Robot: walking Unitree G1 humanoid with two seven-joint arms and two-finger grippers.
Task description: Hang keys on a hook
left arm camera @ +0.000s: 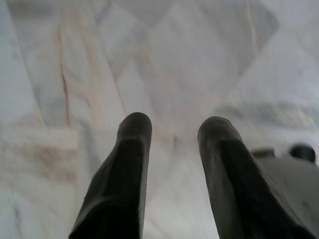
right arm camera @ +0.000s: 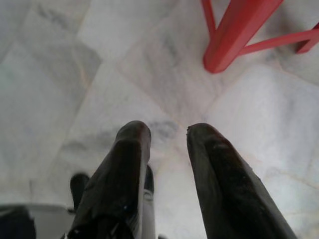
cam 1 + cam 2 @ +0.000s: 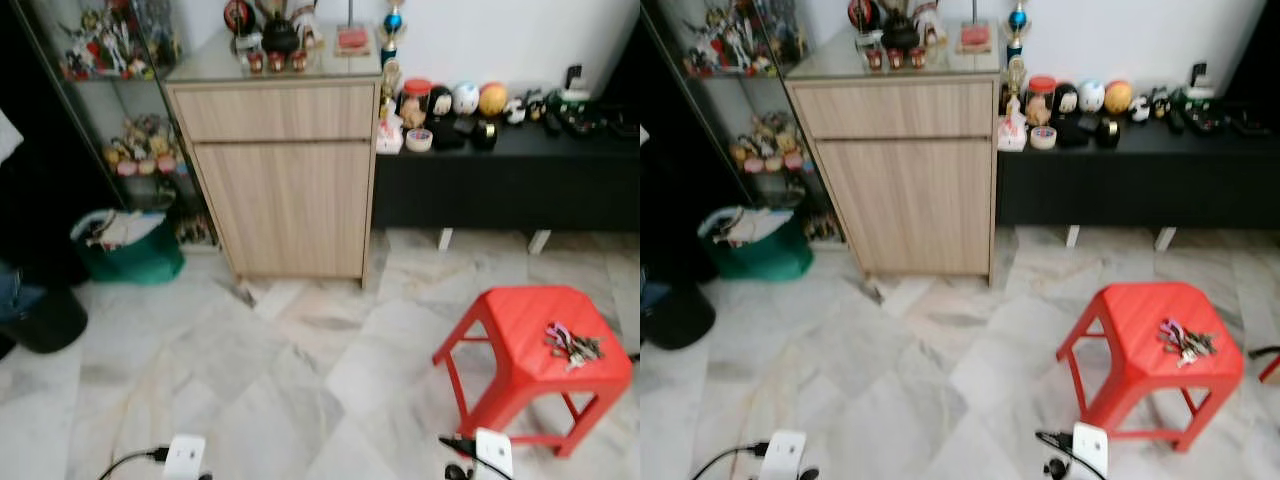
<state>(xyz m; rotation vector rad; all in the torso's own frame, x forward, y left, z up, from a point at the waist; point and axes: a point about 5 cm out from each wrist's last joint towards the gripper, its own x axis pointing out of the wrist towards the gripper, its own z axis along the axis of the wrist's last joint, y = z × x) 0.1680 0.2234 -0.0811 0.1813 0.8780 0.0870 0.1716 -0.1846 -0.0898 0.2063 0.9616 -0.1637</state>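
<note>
A bunch of keys [image 3: 572, 345] is seen lying on the seat of a red stool [image 3: 520, 320], toward its right side, at the near right of the scene. The stool stands on a pale marble floor [image 3: 250, 390].

Both arms are held low. The left gripper [image 1: 174, 130] is pointed down at bare floor w/ its two black fingers apart and nothing between them. The right gripper [image 2: 168, 130] is likewise pointed at the floor, fingers apart and empty, w/ a red stool leg [image 2: 234, 35] seen just beyond the tips. Neither gripper is touching the keys.

At the far centre a light wood cabinet [image 3: 280, 170] is set against the wall, w/ small figures and ornaments [image 3: 275, 40] on its top. To its right a low black bench [image 3: 510, 170] runs along the wall, lined w/ round toys and jars [image 3: 460, 100]. To the cabinet's left a glass shelf unit [image 3: 110, 90] holds more figures; details are too blurred to tell. A green basket [image 3: 130, 250] sits on the floor near it, and a dark bin [image 3: 40, 320] is at the far left edge.
</note>
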